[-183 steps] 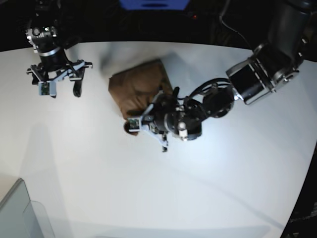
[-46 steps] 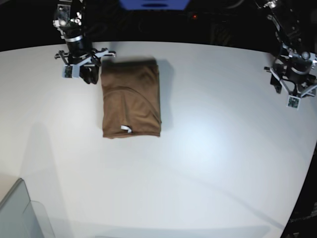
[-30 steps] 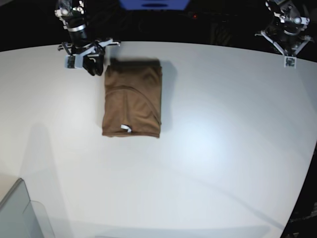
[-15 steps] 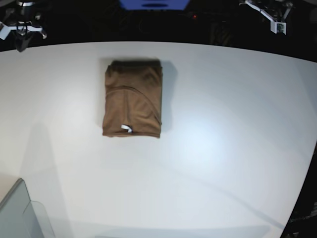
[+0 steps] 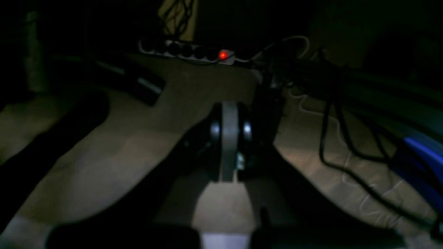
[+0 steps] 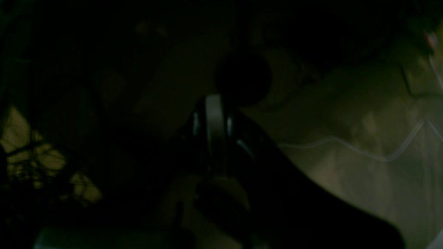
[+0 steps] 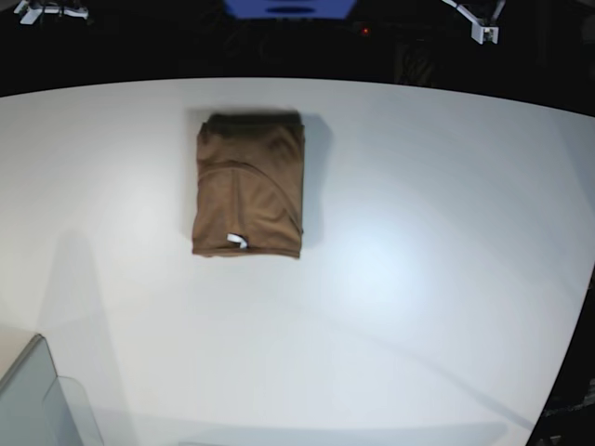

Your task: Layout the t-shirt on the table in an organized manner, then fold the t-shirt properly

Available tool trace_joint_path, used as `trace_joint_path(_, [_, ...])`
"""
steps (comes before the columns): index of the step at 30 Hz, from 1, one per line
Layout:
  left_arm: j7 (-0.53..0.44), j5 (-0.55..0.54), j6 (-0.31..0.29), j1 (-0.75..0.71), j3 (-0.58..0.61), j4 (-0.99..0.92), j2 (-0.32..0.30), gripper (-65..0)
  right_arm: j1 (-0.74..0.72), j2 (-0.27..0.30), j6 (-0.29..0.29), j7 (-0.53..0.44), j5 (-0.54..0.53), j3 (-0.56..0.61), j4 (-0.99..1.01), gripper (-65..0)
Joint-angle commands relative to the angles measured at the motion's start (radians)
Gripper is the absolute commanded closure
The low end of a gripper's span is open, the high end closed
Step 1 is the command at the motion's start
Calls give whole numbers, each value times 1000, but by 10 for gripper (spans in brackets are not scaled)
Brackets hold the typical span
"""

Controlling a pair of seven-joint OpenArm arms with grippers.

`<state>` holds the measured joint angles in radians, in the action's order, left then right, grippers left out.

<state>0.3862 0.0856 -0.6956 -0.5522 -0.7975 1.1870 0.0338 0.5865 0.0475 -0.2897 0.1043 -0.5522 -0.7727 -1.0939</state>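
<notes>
I see the brown t-shirt [image 7: 248,185] folded into a neat rectangle near the table's [image 7: 418,279] far edge, white tag [image 7: 237,241] showing. My wrist views are dark and murky: the left gripper [image 5: 229,138] and right gripper [image 6: 214,128] both look pressed closed, empty, with only slivers visible at the base view's top edge.

We find no readable text, brand, number or sign in any view. The small white tag [image 7: 237,241] on the folded t-shirt [image 7: 248,185] is too small for us to make out lettering, and both wrist views are too dark and blurred.
</notes>
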Motion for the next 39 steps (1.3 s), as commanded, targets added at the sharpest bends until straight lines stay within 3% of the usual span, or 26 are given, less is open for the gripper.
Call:
trace_joint_path(1, [-25,16,-3,2,-4,-42,-7,-2,-4,32,-3,-18,-1,20,44,0])
trace_joint_path(5, [-161,110,-3,91,-6,-287,-51,-2,-87,87,-3,-59,-1,131,277,0])
trace_joint_path(9, [-269,165,-3,176,-4,-510,-90,-2,-132,91,-3,-300,19,304,456,0])
trace_joint_path(12, [-336,191,-3,249,-3,-665,-107,-2,-178,90,2,-509,111,440,581,0])
trace_joint_path(15, [-451,242,15,318,-1,-804,-134,-2,-259,88,4,-633,206,533,765,0])
trace_joint_path(18, [-544,339,118,378,-1,-922,-143,-2,-359,91,5,-680,295,589,953,0])
trace_joint_path(20, [-567,397,230,413,-4,-982,-143,-2,-399,91,28,-702,337,594,1013,0])
trace_joint_path(22, [-570,437,357,439,-3,-1022,-142,-2,-411,91,105,-700,380,595,1013,0])
trace_joint_path(24, [-570,471,426,459,-3,-1042,-137,-2,-411,90,175,-699,439,595,998,0])
trace_joint_path(29, [-567,546,437,499,-3,-1051,-104,-2,-428,85,330,-697,639,594,998,0])
trace_joint_path(32, [-565,593,437,519,-4,-1053,-96,-2,-440,71,390,-696,716,594,1026,0])
trace_joint_path(39, [-565,604,428,558,-3,-1073,-65,-2,-463,35,399,-696,805,592,1035,0])
